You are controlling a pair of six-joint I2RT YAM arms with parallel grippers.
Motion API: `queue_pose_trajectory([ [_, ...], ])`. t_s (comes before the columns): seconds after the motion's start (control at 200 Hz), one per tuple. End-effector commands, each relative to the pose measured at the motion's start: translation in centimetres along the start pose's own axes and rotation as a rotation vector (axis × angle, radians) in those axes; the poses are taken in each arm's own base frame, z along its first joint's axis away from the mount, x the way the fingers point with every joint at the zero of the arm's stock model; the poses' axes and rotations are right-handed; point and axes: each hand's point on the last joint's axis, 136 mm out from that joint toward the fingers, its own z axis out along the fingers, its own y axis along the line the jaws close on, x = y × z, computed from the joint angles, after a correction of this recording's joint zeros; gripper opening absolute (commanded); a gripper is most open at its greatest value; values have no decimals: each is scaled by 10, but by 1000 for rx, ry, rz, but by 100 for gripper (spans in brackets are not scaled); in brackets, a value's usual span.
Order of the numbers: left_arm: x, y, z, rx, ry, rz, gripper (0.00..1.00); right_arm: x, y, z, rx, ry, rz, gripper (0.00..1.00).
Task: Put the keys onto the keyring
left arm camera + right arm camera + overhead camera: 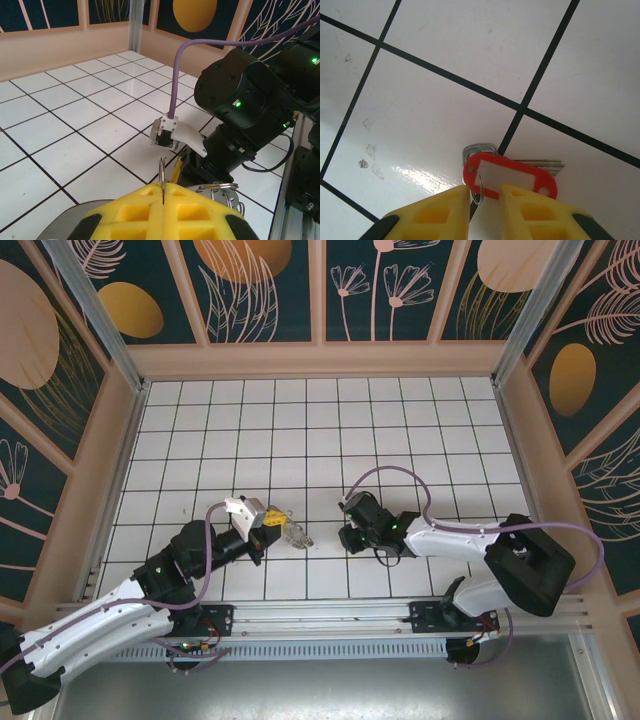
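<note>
The keys, a silver key (542,164) under a red tag (520,176) with a small split ring (477,186), lie flat on the white tiled floor. My right gripper (485,194) (351,538) hovers low over them, its yellow fingers a little apart; the small ring sits in the gap against the left finger. My left gripper (163,186) (278,527) is shut on a thin wire of the keyring (163,169) (295,534). More silver loops (220,189) hang beside the yellow fingers. The two grippers face each other, about one tile apart.
The right arm's black wrist (240,110) and its purple cable (176,80) stand close in front of the left gripper. Wooden walls (320,358) enclose the tiled floor (320,430). A metal rail (330,620) runs along the near edge.
</note>
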Motion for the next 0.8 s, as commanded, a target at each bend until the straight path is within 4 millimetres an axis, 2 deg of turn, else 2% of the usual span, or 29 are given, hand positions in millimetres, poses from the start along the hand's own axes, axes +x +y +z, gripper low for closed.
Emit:
queue_pose_trajectory([
  [0.0,-14,-3,-3,12,-57,9,0,3,-5,6,3,8,14,21],
  [0.315,-13,-3,-2,9,-53,9,0,1,-7,9,2,-7,5,19],
  [0.5,-11,-3,-3,8,-52,5,0,-1,0,8,-41,-17,5,19],
  [0.796,-9,-2,-3,5,-47,2,0,4,-1,13,-40,-3,5,18],
])
